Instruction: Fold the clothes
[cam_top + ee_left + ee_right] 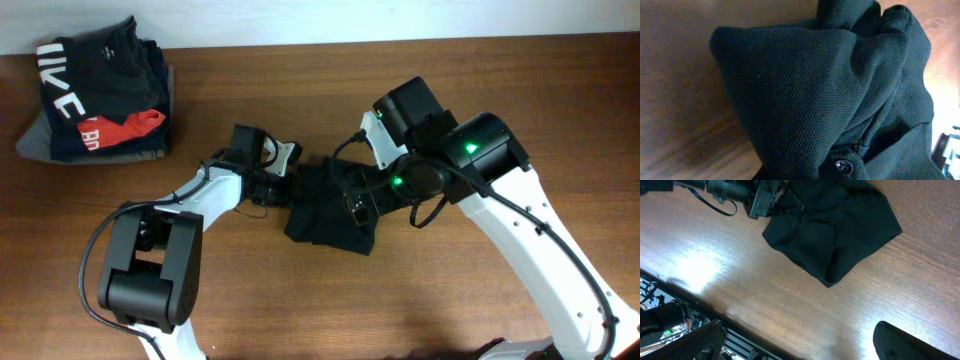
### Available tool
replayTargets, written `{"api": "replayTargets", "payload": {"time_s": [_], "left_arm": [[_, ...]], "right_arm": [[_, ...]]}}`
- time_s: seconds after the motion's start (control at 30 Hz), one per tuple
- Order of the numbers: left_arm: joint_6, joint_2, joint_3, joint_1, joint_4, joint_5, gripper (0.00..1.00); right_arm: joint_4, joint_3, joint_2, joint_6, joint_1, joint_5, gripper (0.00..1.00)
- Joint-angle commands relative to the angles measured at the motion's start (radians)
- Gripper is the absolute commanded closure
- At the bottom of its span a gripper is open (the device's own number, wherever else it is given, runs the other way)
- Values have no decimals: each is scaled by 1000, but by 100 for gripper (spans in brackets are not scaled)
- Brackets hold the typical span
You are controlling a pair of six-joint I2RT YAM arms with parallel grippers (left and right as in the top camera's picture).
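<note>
The clothes lie bunched on the tabletop, so the left gripper at their left edge, jaws buried in fabric and closed on it, should draw that edge out flat while the right gripper, wide open and empty over their right side, takes the other.

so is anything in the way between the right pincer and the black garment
Nothing visible. The right pincer hangs open high above the black garment on the wooden table; the left pincer is at its left edge, not in between.
</note>
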Motion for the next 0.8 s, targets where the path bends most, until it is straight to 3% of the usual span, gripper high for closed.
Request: {"api": "replayTargets", "payload": {"time_s": [0.0, 0.4, 0.77], "left_arm": [[58, 13, 88, 21, -21, -131, 100], [190, 13, 346, 102, -93, -329, 100], [272, 13, 497, 245, -96, -382, 100]], "right_arm": [[-14, 2, -25, 0, -6, 26, 1], [-69, 2, -25, 0, -6, 80, 1], [-72, 2, -24, 0, -6, 80, 1]]}}
